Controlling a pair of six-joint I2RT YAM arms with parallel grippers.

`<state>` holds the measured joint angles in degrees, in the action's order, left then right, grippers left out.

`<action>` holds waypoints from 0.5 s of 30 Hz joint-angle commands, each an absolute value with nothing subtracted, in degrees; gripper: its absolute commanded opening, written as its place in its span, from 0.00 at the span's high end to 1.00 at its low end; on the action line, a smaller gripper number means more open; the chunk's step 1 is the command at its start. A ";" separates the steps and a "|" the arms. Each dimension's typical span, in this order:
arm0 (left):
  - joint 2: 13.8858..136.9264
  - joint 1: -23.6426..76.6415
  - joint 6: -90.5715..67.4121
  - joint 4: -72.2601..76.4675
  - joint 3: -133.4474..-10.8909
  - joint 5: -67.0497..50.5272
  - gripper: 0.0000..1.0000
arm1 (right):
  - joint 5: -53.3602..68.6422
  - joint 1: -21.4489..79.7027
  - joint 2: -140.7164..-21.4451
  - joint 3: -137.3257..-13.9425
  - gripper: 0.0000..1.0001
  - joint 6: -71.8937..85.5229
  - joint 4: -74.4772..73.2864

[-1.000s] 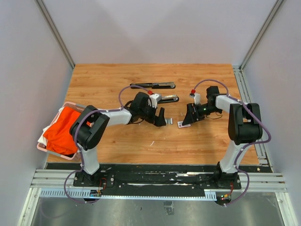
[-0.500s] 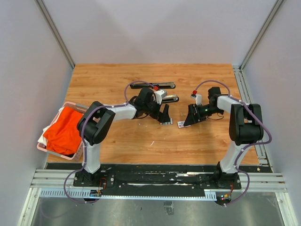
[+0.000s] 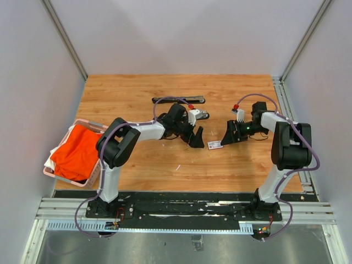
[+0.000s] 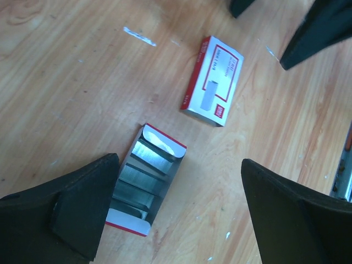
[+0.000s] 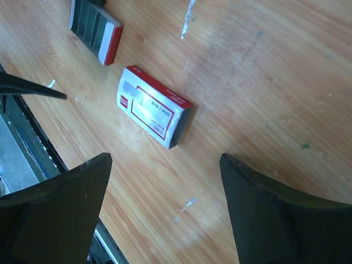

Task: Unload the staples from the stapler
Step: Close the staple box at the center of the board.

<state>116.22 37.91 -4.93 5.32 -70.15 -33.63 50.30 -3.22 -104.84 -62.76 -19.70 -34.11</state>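
The black stapler (image 3: 179, 100) lies at the back of the table, and a second black-and-silver part (image 3: 202, 114) sits beside my left wrist. Short silvery staples (image 4: 138, 36) (image 5: 188, 16) lie packed in strips. My left gripper (image 3: 196, 138) (image 4: 181, 220) is open and hovers low over bare wood. A red-edged open tray of staple strips (image 4: 146, 179) lies by its left finger (image 4: 77, 209). My right gripper (image 3: 229, 135) (image 5: 165, 214) is open and holds nothing. It faces the left one across a small white-and-red box (image 3: 214, 144) (image 4: 212, 81) (image 5: 154, 107).
A pink basket (image 3: 48, 170) holding orange cloth hangs over the left table edge. The tray (image 5: 96, 27) shows at the upper left of the right wrist view. Small pale flecks (image 5: 190, 202) dot the wood. A metal rail runs along the near edge (image 3: 187, 209).
My left gripper has swung right, toward the box, and now covers the tray in the top view. My right gripper has drawn back slightly to the right. The box has stayed put.
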 commanded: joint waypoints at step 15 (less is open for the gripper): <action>115.70 39.29 -4.21 3.27 -66.08 -35.60 0.04 | 50.41 -5.21 -105.62 -62.51 0.18 -19.86 -34.45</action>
